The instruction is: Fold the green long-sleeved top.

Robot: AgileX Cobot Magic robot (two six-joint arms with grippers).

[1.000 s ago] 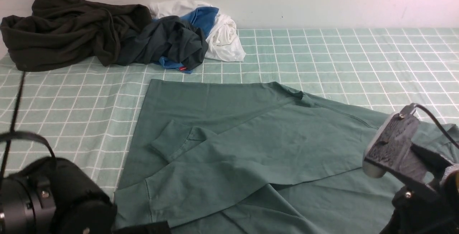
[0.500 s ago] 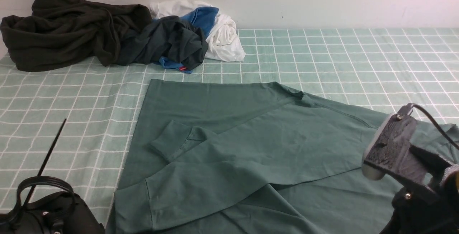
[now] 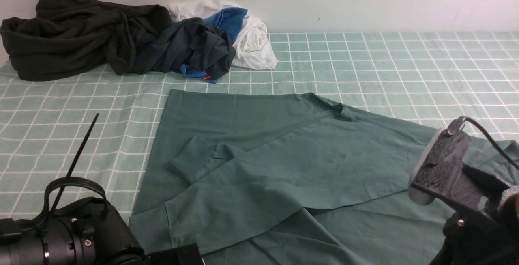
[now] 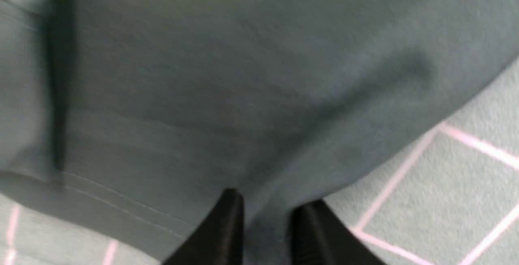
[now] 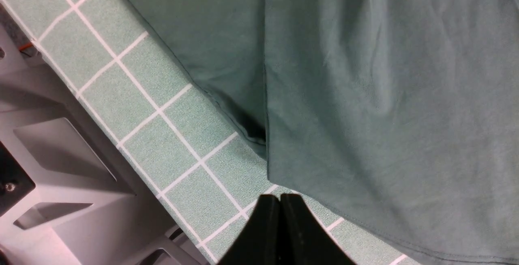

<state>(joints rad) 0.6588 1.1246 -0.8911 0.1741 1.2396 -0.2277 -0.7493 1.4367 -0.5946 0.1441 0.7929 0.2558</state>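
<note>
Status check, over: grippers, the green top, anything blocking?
Left gripper straddling edge of teal-green long-sleeved knit top, grip unclear. Right gripper shut, empty, beside hem. Top flat, sleeve folded across. Crumpled dark, blue, white clothes apart, far left.

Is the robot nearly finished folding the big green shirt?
Not nearly. Done: the teal-green long-sleeved cotton top lies spread flat, with one cuffed sleeve folded across its body. In hand: the left gripper has its fingers either side of the top's edge, though the blur hides whether it pinches; the right gripper is shut, holding nothing. Left: the body is not folded yet.
</note>
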